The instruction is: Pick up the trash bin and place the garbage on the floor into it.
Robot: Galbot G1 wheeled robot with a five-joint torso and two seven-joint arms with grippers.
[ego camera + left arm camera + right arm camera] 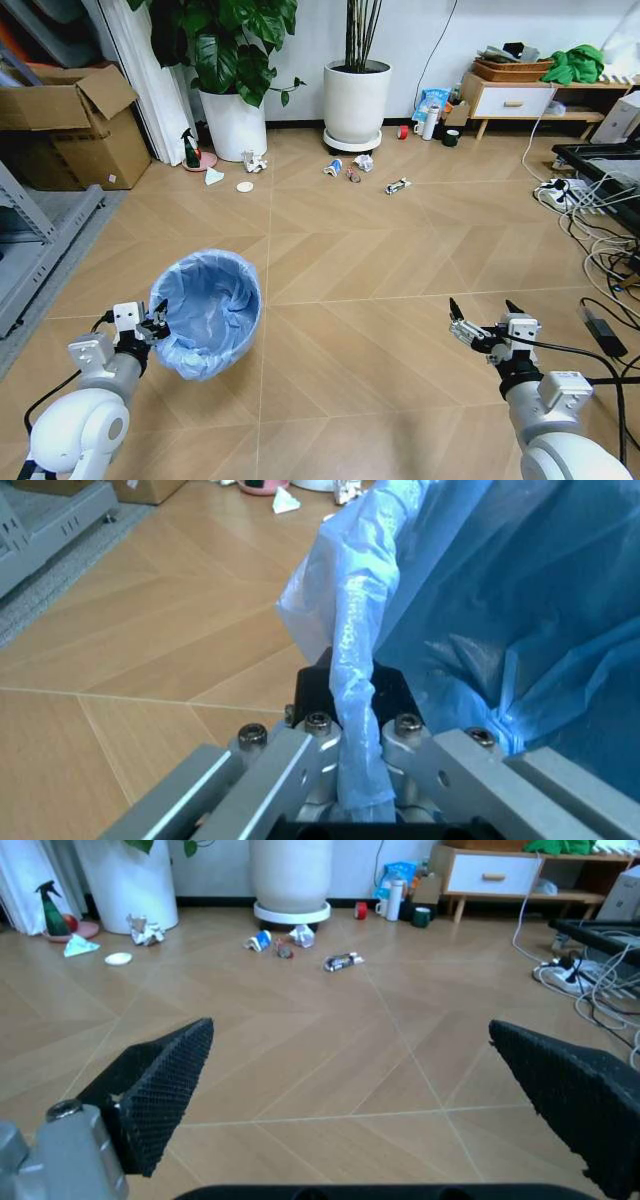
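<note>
Across the whole head view: the floor (400, 260), tan chevron boards. Along the upper edge, two big white plant pots (357, 100), left of centre and centre. At the upper left, cardboard boxes (70, 125). At the upper right, a low wooden cabinet (515, 100).

Lower left of the head view: the trash bin (208, 312), lined with a crinkly light blue bag, tilted with its mouth toward the camera. Just left of it, the left pincer (157, 322), clenched on the bin's rim. In the left wrist view, the bag-covered rim (358, 705) pinched between the metal fingers (290, 769), blue plastic spread over the right half of the frame.

Lower right of the head view: the right pincer (484, 318), released, black tips spread wide, hovering above bare boards, well apart from the bin. In the right wrist view, the same two dark pads (165, 1080) at the lower left and lower right, nothing between them.

Upper middle of the head view, near the pots and well apart from both pincers: the garbage, scattered on the boards. A crumpled white paper wad (254, 162) at the left; a crushed blue-white can (332, 168), another white wad (364, 162) and a small reddish piece (353, 176) in the centre; a dark wrapper (398, 185) at the right; a small white disc (245, 186) lower left of the group.
</note>
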